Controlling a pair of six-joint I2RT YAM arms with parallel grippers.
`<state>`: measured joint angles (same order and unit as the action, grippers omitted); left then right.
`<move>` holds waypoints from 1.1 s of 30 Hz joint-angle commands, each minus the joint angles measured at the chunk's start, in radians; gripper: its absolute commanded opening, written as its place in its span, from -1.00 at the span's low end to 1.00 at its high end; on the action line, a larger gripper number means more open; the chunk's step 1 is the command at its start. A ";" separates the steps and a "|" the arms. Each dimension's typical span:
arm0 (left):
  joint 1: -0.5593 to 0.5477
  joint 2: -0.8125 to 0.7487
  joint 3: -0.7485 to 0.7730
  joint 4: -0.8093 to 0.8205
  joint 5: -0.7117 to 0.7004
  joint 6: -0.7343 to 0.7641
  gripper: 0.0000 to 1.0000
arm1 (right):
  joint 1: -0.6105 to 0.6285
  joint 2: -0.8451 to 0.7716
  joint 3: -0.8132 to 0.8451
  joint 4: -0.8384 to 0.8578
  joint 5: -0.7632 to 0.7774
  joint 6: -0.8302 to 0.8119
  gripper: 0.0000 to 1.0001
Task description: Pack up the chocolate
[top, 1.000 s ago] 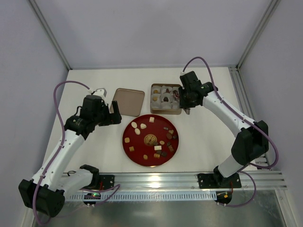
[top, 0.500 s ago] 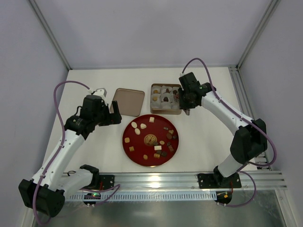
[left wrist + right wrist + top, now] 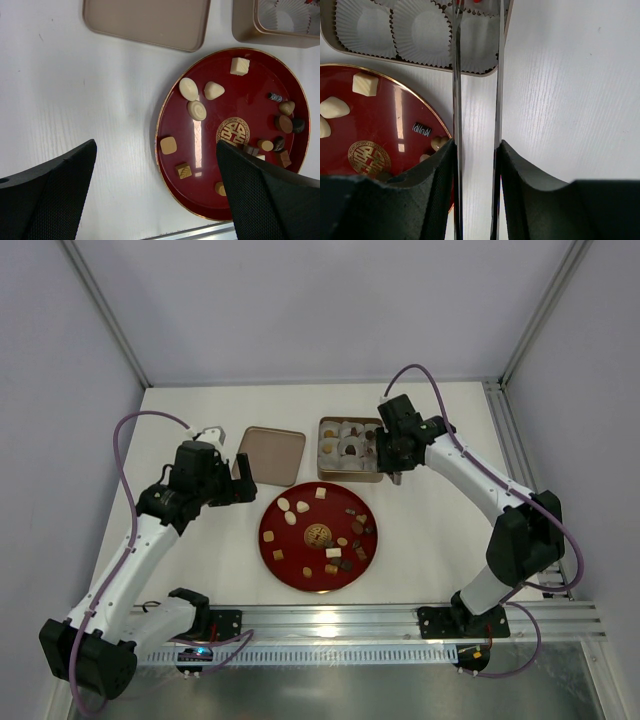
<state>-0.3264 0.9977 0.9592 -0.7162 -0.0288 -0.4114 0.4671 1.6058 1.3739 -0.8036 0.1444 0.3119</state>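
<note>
The chocolate (image 3: 284, 505) lies as several small cream, tan and dark pieces on a round red plate (image 3: 300, 540). It shows in the left wrist view (image 3: 188, 88) and the right wrist view (image 3: 365, 83) too. My right gripper (image 3: 386, 448) (image 3: 476, 145) is shut on metal tweezers (image 3: 455, 90). Their blades stand slightly apart and reach over the right side of the gold-brown tin (image 3: 350, 476) (image 3: 420, 64); the tips are cut off at the frame's top. My left gripper (image 3: 243, 480) (image 3: 156, 147) hangs wide open and empty over the table left of the plate.
White paper cups (image 3: 420, 30) line the tin, a few holding pieces in the top view. The tin's lid (image 3: 272, 455) (image 3: 147, 20) lies upturned left of it. Metal rails run along the table's near and right edges.
The right gripper has eased, letting the tweezer blades spread a little, and has shifted slightly over the tin. The left arm has not moved.
</note>
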 commanded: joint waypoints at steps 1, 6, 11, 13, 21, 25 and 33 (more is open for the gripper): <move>-0.003 -0.002 0.007 0.006 0.007 0.000 0.99 | -0.005 -0.026 0.025 0.024 0.006 -0.010 -0.18; -0.003 -0.001 0.009 0.008 0.010 0.000 0.99 | -0.036 -0.073 0.082 0.006 0.006 -0.020 -0.17; -0.002 -0.002 0.009 0.006 0.006 0.002 0.99 | -0.160 -0.078 0.140 0.012 -0.063 -0.036 -0.17; -0.002 -0.007 0.010 0.008 0.004 0.002 1.00 | -0.232 -0.067 0.142 0.036 -0.071 -0.039 -0.17; -0.002 -0.016 0.007 0.009 0.004 0.003 0.99 | -0.389 0.055 0.134 0.141 -0.051 -0.053 0.02; -0.002 -0.016 0.006 0.008 0.007 0.003 0.99 | -0.412 0.120 0.119 0.187 -0.014 -0.069 0.12; -0.003 -0.034 0.000 0.008 0.006 0.002 0.99 | -0.427 0.223 0.088 0.218 -0.011 -0.080 0.18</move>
<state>-0.3264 0.9913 0.9592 -0.7158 -0.0288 -0.4114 0.0444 1.8229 1.4609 -0.6407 0.1123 0.2508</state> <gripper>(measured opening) 0.996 0.591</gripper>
